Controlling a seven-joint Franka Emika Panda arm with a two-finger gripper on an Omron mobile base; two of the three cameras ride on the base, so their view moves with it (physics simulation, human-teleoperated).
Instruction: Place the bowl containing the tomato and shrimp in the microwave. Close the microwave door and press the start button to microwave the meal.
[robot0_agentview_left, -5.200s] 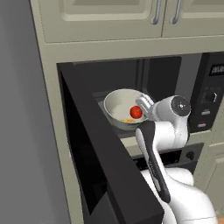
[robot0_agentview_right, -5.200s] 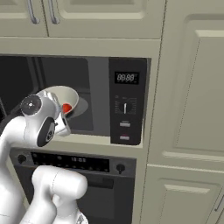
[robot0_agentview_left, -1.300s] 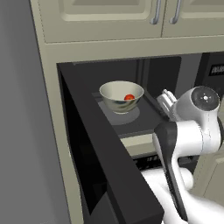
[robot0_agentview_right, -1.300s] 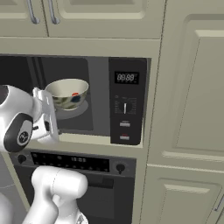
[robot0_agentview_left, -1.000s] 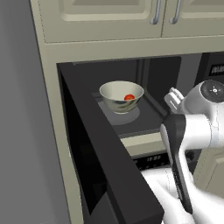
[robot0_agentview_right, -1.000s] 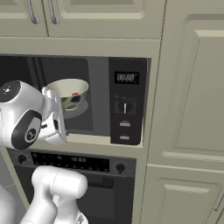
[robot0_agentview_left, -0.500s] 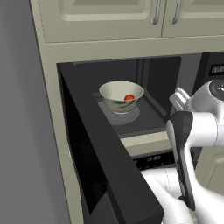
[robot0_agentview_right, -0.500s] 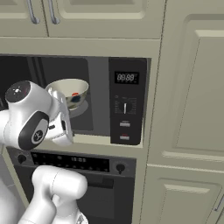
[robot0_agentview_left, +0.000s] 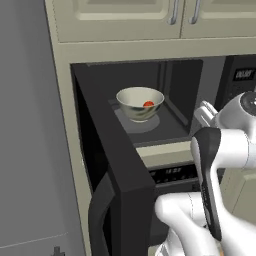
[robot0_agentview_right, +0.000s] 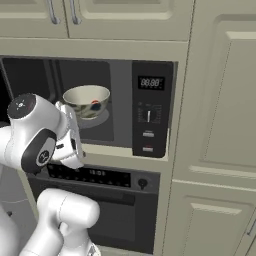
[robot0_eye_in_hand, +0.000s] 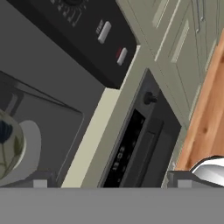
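Microwave (robot0_agentview_right: 120, 100) stands built into the beige cabinetry, its cavity exposed. Its door (robot0_agentview_left: 112, 165) hangs swung wide toward the camera, so closing it looks like the step in hand: I would reach round its outer face and push steadily near the handle edge. Inside, the bowl (robot0_agentview_left: 140, 103) sits on the turntable, holding the tomato (robot0_agentview_left: 148, 104). Just outside the opening, the claw (robot0_agentview_right: 70, 131) is spread and empty.
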